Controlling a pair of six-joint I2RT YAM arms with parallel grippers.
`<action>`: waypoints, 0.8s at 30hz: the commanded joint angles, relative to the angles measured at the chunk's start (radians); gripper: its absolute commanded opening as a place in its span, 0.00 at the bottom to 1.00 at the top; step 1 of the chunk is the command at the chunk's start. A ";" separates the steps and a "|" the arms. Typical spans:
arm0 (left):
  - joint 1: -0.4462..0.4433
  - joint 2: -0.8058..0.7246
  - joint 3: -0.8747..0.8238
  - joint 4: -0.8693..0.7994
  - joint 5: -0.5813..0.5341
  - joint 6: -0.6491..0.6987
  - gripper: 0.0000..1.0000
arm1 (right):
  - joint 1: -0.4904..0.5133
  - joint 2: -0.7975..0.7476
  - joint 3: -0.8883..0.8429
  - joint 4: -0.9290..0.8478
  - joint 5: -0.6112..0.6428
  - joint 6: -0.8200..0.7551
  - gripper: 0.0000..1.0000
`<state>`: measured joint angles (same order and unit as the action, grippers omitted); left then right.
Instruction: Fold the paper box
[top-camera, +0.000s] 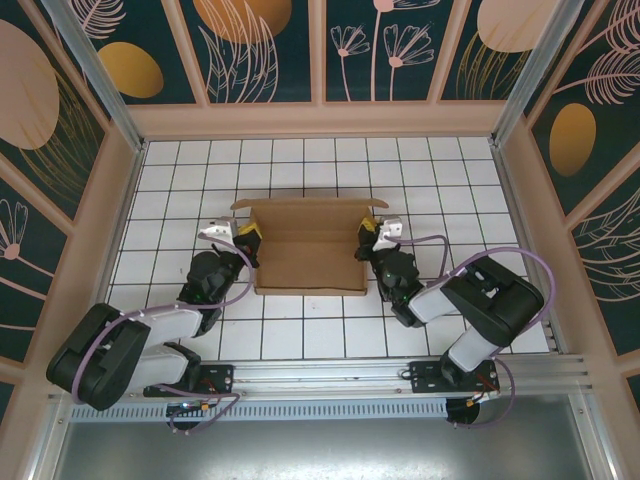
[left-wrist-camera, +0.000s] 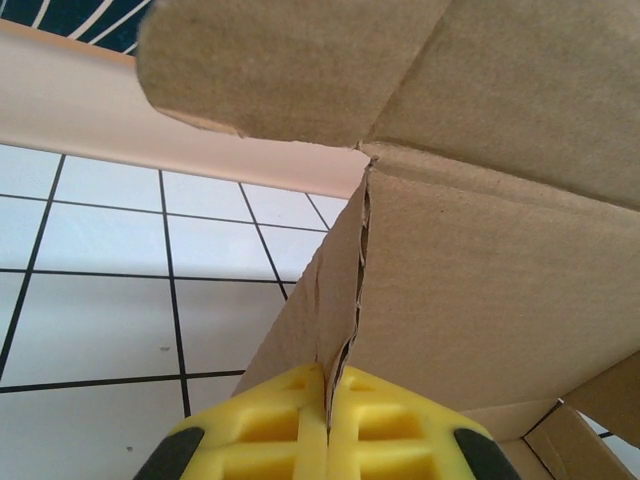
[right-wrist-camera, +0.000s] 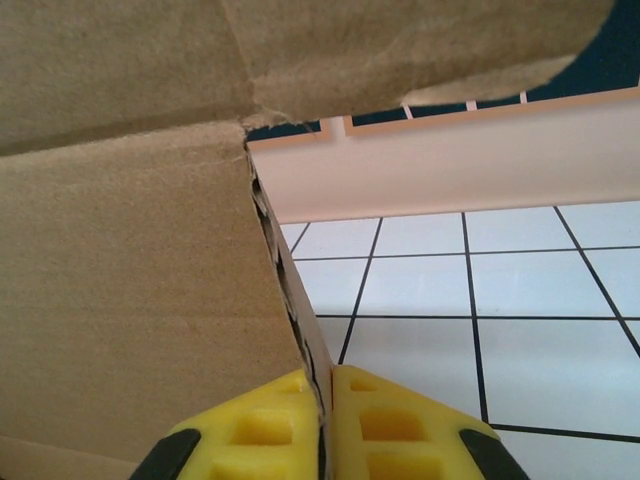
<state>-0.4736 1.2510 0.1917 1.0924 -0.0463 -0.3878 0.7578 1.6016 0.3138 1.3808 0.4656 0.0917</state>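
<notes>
Two arms reach forward from the near edge, elbows bent, wrists turned inward. Left claw (top-camera: 247, 240) is clenched on the left wall of the box (top-camera: 308, 250); right claw (top-camera: 366, 238) is clenched on its right wall. The box sits between them on the table (top-camera: 300, 335).

Both wrist views: yellow, ribbed pads (left-wrist-camera: 270, 425) pinch a thin upright cardboard edge, with the wall rising just ahead of the tips. A rounded flap overhangs above.

Cardboard is plain brown and matte, flutes ragged at the cut corner. Tiles are white with a black grid.
</notes>
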 joint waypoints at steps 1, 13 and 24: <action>-0.011 -0.034 0.016 -0.028 -0.003 -0.017 0.03 | 0.018 -0.047 0.050 -0.063 0.002 -0.009 0.11; -0.011 -0.105 0.021 -0.146 -0.164 0.024 0.00 | -0.201 -0.200 -0.016 -0.225 -0.509 -0.154 0.23; -0.011 -0.104 0.042 -0.173 -0.171 0.050 0.00 | -0.251 -0.217 -0.021 -0.251 -0.561 -0.227 0.37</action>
<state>-0.4900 1.1618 0.2100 0.9291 -0.1940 -0.3592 0.5297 1.4155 0.3115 1.1137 -0.0624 -0.0982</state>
